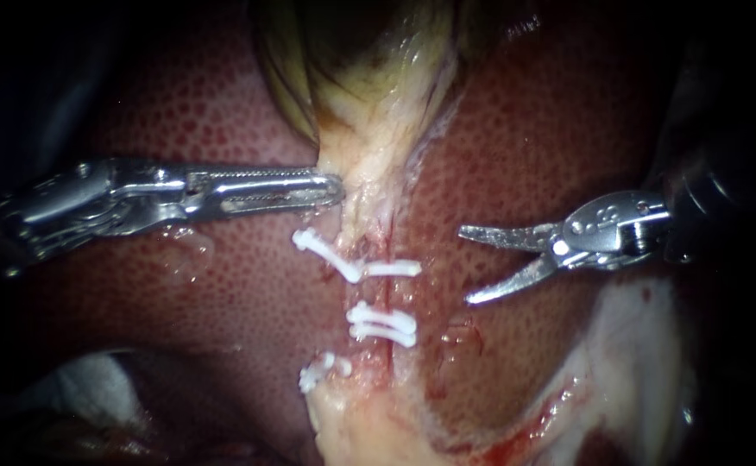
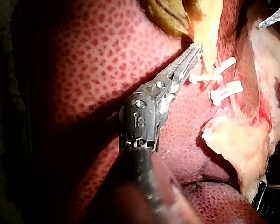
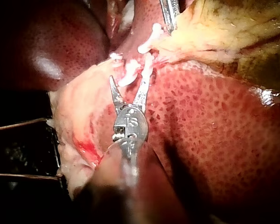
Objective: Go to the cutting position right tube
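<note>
Right instrument (image 1: 465, 266): jaws wide open, holding nothing, tips aimed at the clipped stalk. Right tube (image 1: 388, 298) lies ahead of those tips with a clear gap between. It carries one white clip (image 1: 395, 269) on its gallbladder side and a clip pair (image 1: 382, 324) on the other — the bare stretch between them is my target. Left instrument (image 1: 330, 185): jaws closed on the gallbladder neck (image 1: 369, 160), as far as I can judge, tensioning the stalk. To do it well: advance straight ahead, jaws open, until the tube sits between them, square across it, touching neither clip nor the liver (image 1: 516, 147) beneath. Hard to make out: where the right tube ends and its neighbour begins — pale tissue and blood blur the border. How high the jaws ride above the liver is also unclear.
</note>
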